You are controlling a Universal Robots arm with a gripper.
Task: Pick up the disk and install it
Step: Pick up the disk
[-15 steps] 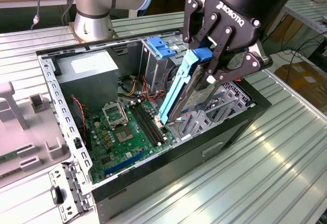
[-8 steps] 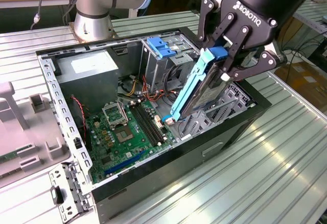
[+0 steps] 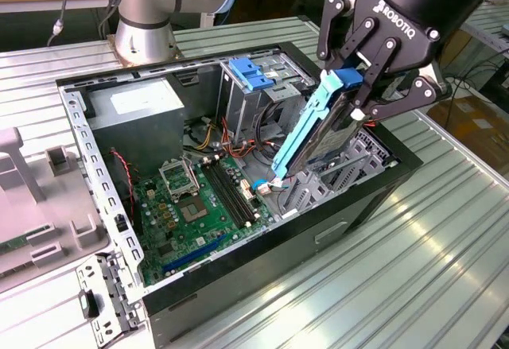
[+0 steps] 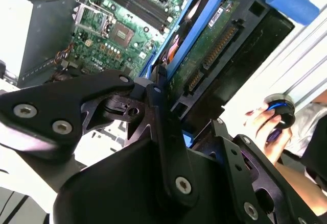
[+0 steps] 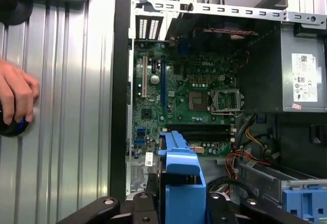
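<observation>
Clamping the disk (image 3: 314, 130) at its upper end, the gripper (image 3: 359, 98) holds it tilted in the air above the front of the open case (image 3: 350, 214), so pick-up looks done, install not yet.

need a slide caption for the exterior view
The tool grips the disk, tilted, above the open case with its motherboard exposed.
</observation>
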